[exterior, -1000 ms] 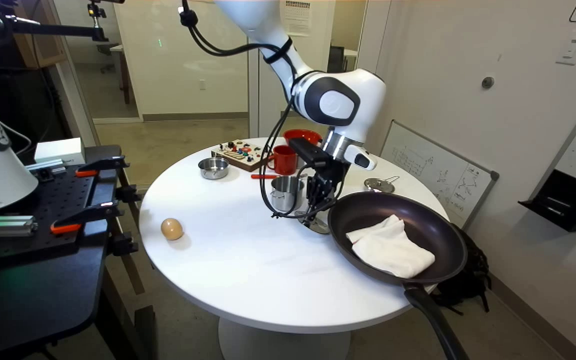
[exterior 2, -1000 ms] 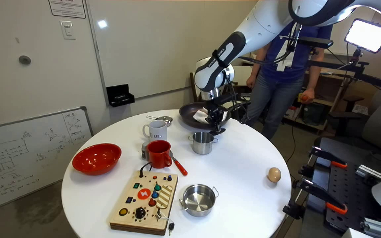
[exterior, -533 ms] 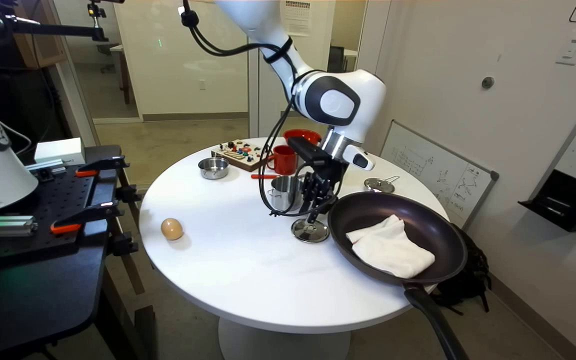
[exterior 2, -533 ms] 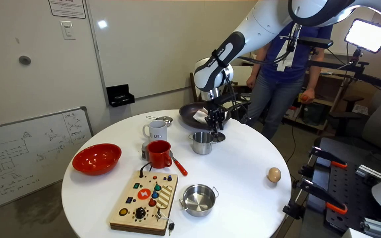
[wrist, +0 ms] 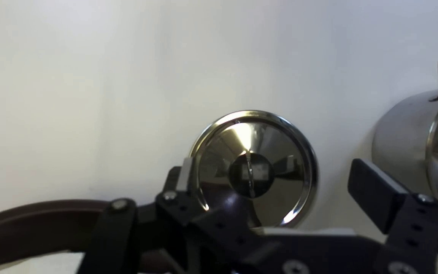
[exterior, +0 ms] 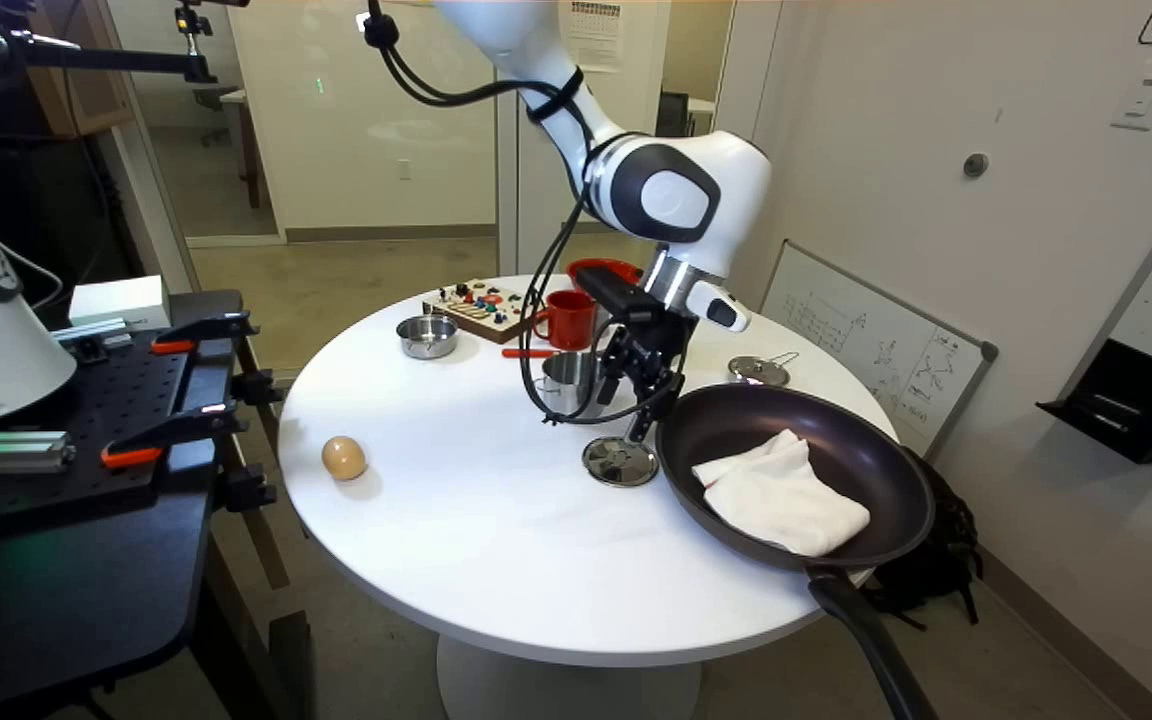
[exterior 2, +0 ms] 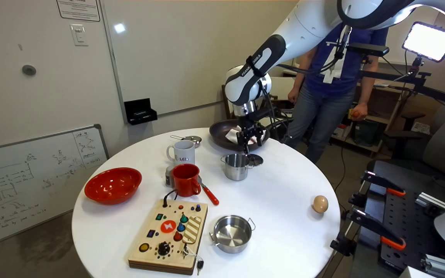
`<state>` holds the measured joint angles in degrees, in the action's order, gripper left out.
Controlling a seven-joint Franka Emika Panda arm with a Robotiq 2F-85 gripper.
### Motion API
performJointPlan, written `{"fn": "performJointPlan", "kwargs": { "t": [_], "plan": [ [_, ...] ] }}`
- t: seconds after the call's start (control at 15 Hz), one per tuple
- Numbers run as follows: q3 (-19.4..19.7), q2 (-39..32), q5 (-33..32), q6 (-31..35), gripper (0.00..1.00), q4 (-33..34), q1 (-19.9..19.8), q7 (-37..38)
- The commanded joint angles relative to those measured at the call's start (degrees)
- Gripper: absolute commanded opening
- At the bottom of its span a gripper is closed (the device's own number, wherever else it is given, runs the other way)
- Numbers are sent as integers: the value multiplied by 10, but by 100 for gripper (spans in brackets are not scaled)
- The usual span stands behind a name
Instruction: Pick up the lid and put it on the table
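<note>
Lid under the pincer in the wrist view, flat on the table, not centred in the gap but set toward the frying pan and the finger on that side, with a stretch of rim hidden behind it. Jaws spread wide, nothing pinched between. Handle seen as a thin strip, long axis crosswise to the closing direction, hence broad sides facing the fingers: a good line, most likely, for any pinch. Just beside the opposite finger, outside the gap, steel pot.

In an exterior view, lid below the parted pincer, lying level, near the pan and its white cloth, well apart from the egg. Contact between rim and pan-side finger impossible to tell from there.

In an exterior view, mug well off on the pot side of the pincer; lid low beneath the spread tips, partly masked by the pot. Height of the tips above the handle hard to read.

Placing probably finished, to judge from a lid at rest on the table and free jaws. Next call, then, likely a straight rise, clearing the rim first on the pan side, where tightest. Main risk in a sideways swing: a nudge to lid or pot. For a pinch instead, a small shift toward the pan before closing, to straddle the handle evenly.
</note>
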<state>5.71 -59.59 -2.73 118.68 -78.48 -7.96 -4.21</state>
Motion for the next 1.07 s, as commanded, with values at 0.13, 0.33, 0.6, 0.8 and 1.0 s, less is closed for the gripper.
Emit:
{"fn": "performJointPlan", "kwargs": {
  "t": [0.13,0.33,0.6,0.8,1.0],
  "plan": [
    [1,63,-14,23,100,-71,12,1],
    [1,102,-20,51,100,-121,20,3],
    [-3,152,-8,78,100,-182,26,23],
    [-1,201,-4,116,100,-245,34,53],
    [-3,246,0,165,100,-313,36,70]
  ]
}}
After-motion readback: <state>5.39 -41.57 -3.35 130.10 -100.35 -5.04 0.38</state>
